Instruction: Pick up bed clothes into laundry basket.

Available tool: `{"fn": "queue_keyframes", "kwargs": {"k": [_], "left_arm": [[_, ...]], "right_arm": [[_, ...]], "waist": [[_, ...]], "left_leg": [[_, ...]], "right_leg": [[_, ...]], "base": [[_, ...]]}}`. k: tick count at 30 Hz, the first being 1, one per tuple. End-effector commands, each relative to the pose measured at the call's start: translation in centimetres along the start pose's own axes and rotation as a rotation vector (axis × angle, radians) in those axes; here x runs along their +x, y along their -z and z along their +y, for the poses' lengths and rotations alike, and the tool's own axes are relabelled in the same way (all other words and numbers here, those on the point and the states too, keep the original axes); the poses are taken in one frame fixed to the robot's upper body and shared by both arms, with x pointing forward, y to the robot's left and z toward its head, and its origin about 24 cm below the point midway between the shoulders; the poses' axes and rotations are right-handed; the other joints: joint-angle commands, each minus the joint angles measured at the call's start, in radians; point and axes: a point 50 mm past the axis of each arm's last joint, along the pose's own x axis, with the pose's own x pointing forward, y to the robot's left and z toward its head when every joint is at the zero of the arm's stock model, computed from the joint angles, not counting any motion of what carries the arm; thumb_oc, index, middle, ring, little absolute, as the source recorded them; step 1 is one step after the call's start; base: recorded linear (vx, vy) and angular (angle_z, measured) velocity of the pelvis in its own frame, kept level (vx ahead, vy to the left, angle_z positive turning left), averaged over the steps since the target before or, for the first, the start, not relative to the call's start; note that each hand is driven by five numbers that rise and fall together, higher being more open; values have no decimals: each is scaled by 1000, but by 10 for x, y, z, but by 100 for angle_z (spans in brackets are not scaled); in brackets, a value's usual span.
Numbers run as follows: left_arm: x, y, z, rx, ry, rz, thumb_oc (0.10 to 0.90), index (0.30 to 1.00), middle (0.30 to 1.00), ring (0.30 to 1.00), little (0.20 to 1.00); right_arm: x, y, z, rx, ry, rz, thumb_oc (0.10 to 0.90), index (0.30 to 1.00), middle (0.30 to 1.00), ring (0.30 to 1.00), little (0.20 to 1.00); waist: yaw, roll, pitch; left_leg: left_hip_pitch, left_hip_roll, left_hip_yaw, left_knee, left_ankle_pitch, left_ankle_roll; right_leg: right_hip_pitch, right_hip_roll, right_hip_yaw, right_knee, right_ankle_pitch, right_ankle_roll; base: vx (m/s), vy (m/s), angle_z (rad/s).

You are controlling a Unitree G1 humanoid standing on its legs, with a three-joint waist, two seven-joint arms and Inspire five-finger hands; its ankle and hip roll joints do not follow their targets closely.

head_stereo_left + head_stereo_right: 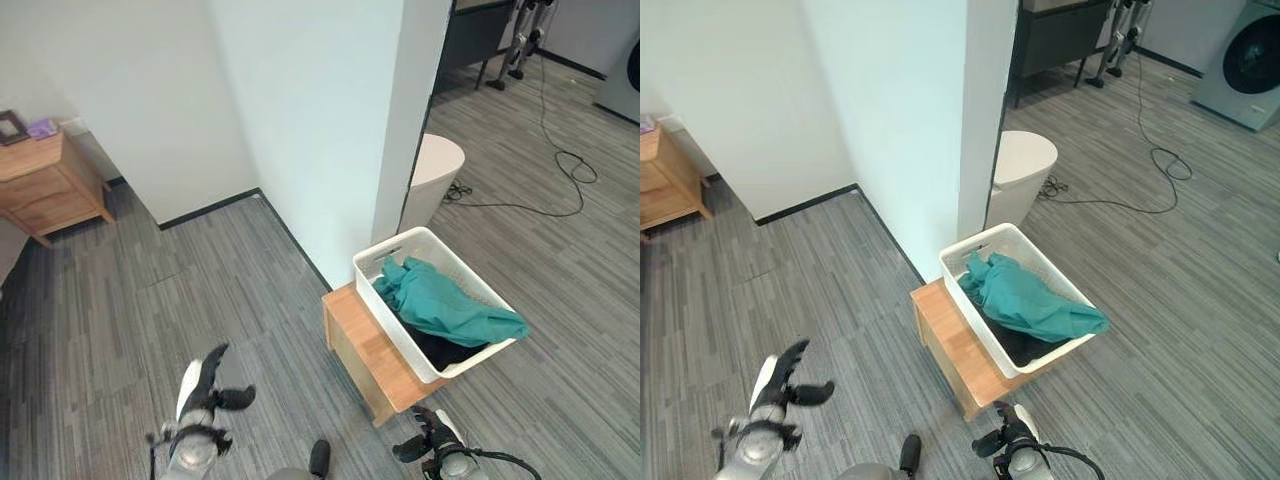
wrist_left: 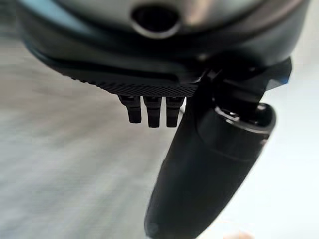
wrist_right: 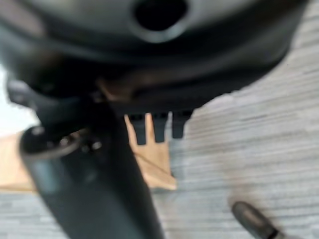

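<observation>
Low, both hands (image 1: 205, 385) (image 1: 432, 432) empty, relaxed

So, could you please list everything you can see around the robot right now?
Laundry basket: one, white, on the low table.
Teal cloth: one, in the basket, draped over its right-hand rim.
Dark cloth: one, black, under the teal cloth.
Low table: one, light wood, beside the wall corner.
Round bin: one, cream, behind the corner.
Wooden cabinet: one, far left by the wall.
Washing machine: one, grey, far right.
Left hand: dark, open, holding nothing, low above the floor.
Right hand: dark, open, holding nothing, near the table.
</observation>
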Motion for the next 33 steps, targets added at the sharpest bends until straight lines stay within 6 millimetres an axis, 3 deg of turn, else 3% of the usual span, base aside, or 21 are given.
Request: {"fn": "queue_keyframes", "kwargs": {"k": [1,2,4,6,9,10,11,14,15,16,19,21,22,23,24,25,26,27,29,30,33], "left_arm": [[19,-45,-7,-10,-53,-144,800,900,900,900,900],[20,-32,-10,5,-52,-75,800,900,900,900,900],[21,-17,-15,31,-43,3,800,900,900,900,900],[21,10,-21,128,-12,131,800,900,900,900,900],[17,30,-28,186,29,226,800,900,900,900,900],[12,51,-25,181,40,338,800,900,900,900,900],[13,50,-25,179,39,338,800,900,900,900,900],[18,46,-16,32,-1,342,800,900,900,900,900],[28,23,-7,-61,-43,248,800,900,900,900,900],[33,5,-2,-109,-64,164,800,900,900,900,900],[41,-57,10,-244,-78,-111,800,900,900,900,900],[39,-100,16,-310,-48,-292,800,900,900,900,900],[39,-100,16,-310,-48,-292,800,900,900,900,900],[33,-131,26,-398,-49,-423,800,900,900,900,900],[32,-131,26,-397,-47,-422,800,900,900,900,900],[27,-140,22,-433,-5,-469,800,900,900,900,900],[17,-156,23,-506,24,-542,800,900,900,900,900],[17,-156,23,-506,25,-541,800,900,900,900,900],[8,-173,21,-505,106,-626,800,900,900,900,900],[3,-177,25,-478,119,-674,800,900,900,900,900],[-8,-173,50,-428,66,-740,800,900,900,900,900]], "right_arm": [[3,-3,-12,-37,31,-17,800,900,900,900,900],[3,-3,-14,-43,36,-17,800,900,900,900,900],[3,-1,-13,-38,37,-10,800,900,900,900,900],[3,-2,-15,-49,45,-13,800,900,900,900,900],[4,-9,-12,-69,34,-38,800,900,900,900,900],[7,-21,-15,-92,36,-72,800,900,900,900,900],[7,-22,-15,-92,35,-74,800,900,900,900,900],[7,-56,-20,-163,57,-215,800,900,900,900,900],[4,-93,-40,-195,116,-350,800,900,900,900,900],[0,-114,-53,-197,159,-426,800,900,900,900,900],[-20,-171,-102,-174,303,-630,800,900,900,900,900],[-37,-205,-127,-160,373,-752,800,900,900,900,900],[-37,-205,-128,-159,373,-752,800,900,900,900,900],[-46,-193,-126,-145,378,-797,800,900,900,900,900],[-46,-192,-126,-145,378,-795,800,900,900,900,900],[-47,-188,-137,-144,426,-777,800,900,900,900,900],[-65,-182,-130,-170,480,-872,800,900,900,900,900],[-66,-182,-130,-169,481,-871,800,900,900,900,900],[-68,-181,-129,-134,498,-885,800,900,900,900,900],[-71,-179,-108,-130,415,-923,800,900,900,900,900],[-97,-186,-131,-63,487,-1031,800,900,900,900,900]], "waist": [[-10,11,30],[-36,-1,28],[-77,-13,13],[-123,-26,-12],[-141,-18,-37],[-125,-31,-47],[-128,-34,-47],[-106,-52,-42],[-117,-65,-17],[-124,-69,-6],[-131,-78,16],[-125,-81,24],[-128,-81,25],[-152,-94,30],[-151,-92,25],[-161,-97,23],[-212,-100,38],[-209,-97,34],[-236,-99,32],[-251,-100,31],[-228,-108,17]], "left_leg": [[-69,210,257,63,7,-107],[-63,268,404,95,-5,-103],[-25,319,561,125,-25,-116],[31,419,760,188,-28,-120],[54,396,740,158,-46,-123],[45,369,717,152,-54,-119],[43,366,715,152,-56,-117],[67,297,689,99,-95,-68],[79,247,642,58,-118,-38],[87,230,614,39,-121,-33],[67,212,517,21,-117,-40],[33,206,450,10,-84,-40],[33,205,447,10,-84,-40],[10,179,354,8,-83,-43],[6,182,354,8,-79,-44],[-9,161,282,8,-85,-39],[-24,125,172,8,-86,-31],[-30,130,173,8,-82,-33],[-54,105,82,8,-71,-33],[-58,104,71,8,-71,-38],[-69,132,61,8,-54,-59]], "right_leg": [[-27,-101,-102,9,-74,47],[-35,-110,-148,15,-66,49],[-23,-117,-193,15,-80,49],[-11,-137,-299,28,-67,25],[1,-135,-336,40,-63,34],[9,-155,-353,71,-51,39],[8,-159,-355,75,-52,41],[-31,-210,-363,236,-45,56],[-113,-261,-296,393,-37,91],[-163,-259,-226,449,-39,98],[-223,-173,-45,413,-114,109],[-237,-117,35,335,-110,82],[-235,-118,32,334,-110,82],[-251,-70,190,280,-112,75],[-253,-66,189,275,-106,74],[-258,-33,317,264,-112,68],[-267,42,559,302,-132,59],[-273,47,560,300,-125,57],[-256,99,734,296,-127,45],[-245,106,769,285,-118,41],[-199,40,670,182,-98,32]], "base": [[-310,69,107],[-205,32,134],[-142,45,159],[-175,97,155],[94,122,141],[93,130,158],[192,238,126],[110,175,92],[120,194,99],[106,153,114],[51,-16,136],[-15,-129,139],[61,-198,169],[44,-137,173],[96,-218,222],[33,-190,262],[28,-195,313],[-36,-168,248],[-127,-176,177],[-186,-250,159],[-129,-318,136]]}}
